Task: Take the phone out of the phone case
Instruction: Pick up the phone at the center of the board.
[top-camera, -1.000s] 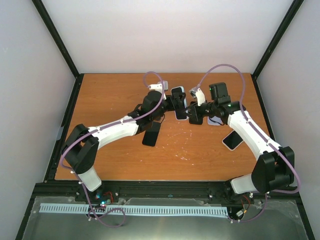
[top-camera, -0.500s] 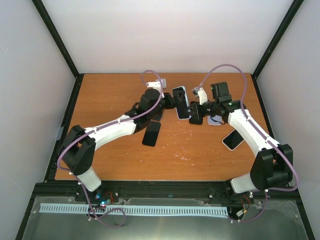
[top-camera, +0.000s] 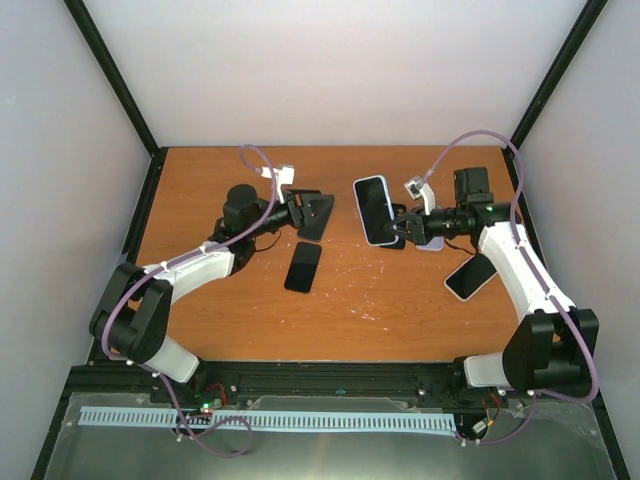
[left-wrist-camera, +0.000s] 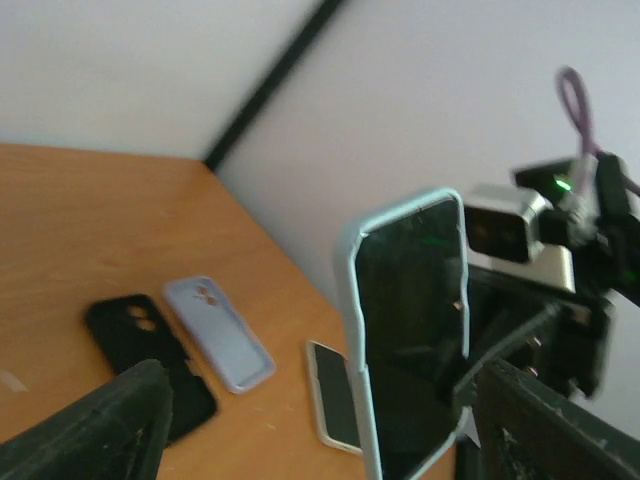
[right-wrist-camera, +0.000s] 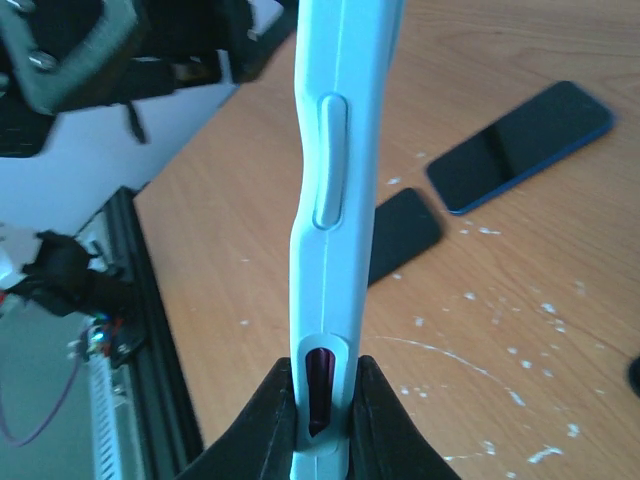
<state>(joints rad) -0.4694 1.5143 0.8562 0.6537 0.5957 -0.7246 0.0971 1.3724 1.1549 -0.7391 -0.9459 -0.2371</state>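
Table (top-camera: 250, 320): orange wood, scuffed with white flecks. The phone (top-camera: 374, 210) sits inside its pale-blue phone case (right-wrist-camera: 335, 150), held above the table right of centre with the screen towards my left arm. My right gripper (top-camera: 400, 228) is clamped on the case's lower end. My left gripper (top-camera: 320, 213) hangs near it, fingers wide apart and empty. A spare dark handset (top-camera: 303, 266) lies flat on the table.

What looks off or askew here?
The light-blue phone case looks warped: its side wall bows near the button. The right pincer pinches only its bottom end, holding it upright.
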